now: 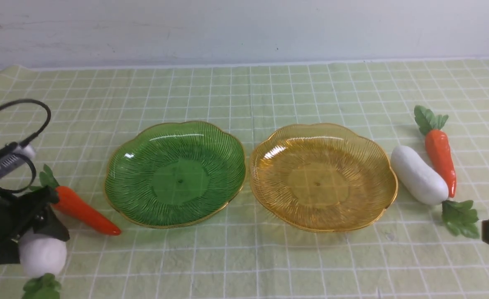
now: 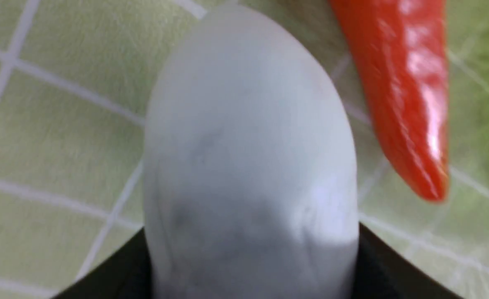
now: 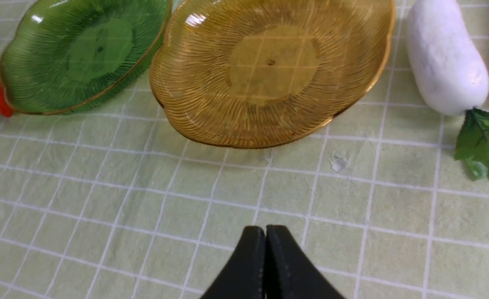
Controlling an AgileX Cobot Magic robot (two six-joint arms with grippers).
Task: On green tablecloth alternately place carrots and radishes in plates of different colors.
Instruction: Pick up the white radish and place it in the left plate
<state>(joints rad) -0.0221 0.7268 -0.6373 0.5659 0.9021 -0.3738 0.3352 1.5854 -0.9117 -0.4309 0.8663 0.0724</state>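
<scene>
Works over the cloth [image 1: 244, 95], pale green with a white grid, slightly wrinkled. Has the green plate [image 1: 136, 166] and the amber plate [image 1: 352, 158] side by side at mid-cloth, green on the left, rims almost meeting.

Reaches down at the near left with the left gripper [image 1: 30, 243], jaws astride the left radish [image 1: 43, 255]. Shows, from the left wrist, black fingers [image 2: 394, 270] flanking the white body on both sides, close against it. Has them pressing in, not merely alongside. Finds that radish low at the cloth, leafy tuft toward the near edge, rounded end pointing away. Cannot tell whether lifted or resting.

Has the left carrot [image 1: 82, 209] just beside that radish, between it and the green plate. Lies slantwise on the cloth, leaves up by the gripper, tip just beside the plate's near rim.

Has the right radish [image 1: 419, 174] on the cloth just beside the amber plate's right rim, tuft toward the near side. Has the right carrot [image 1: 440, 155] along its outer side and turned the other way: leaves at the far end, tip down against the radish's near end, or very nearly so.

Holds the right gripper [image 3: 265, 232] over bare cloth at the near right, short of the amber plate, jaws pressed flat together and gripping nothing. Shows only its dark edge in the front view, near the right radish's leaves.
</scene>
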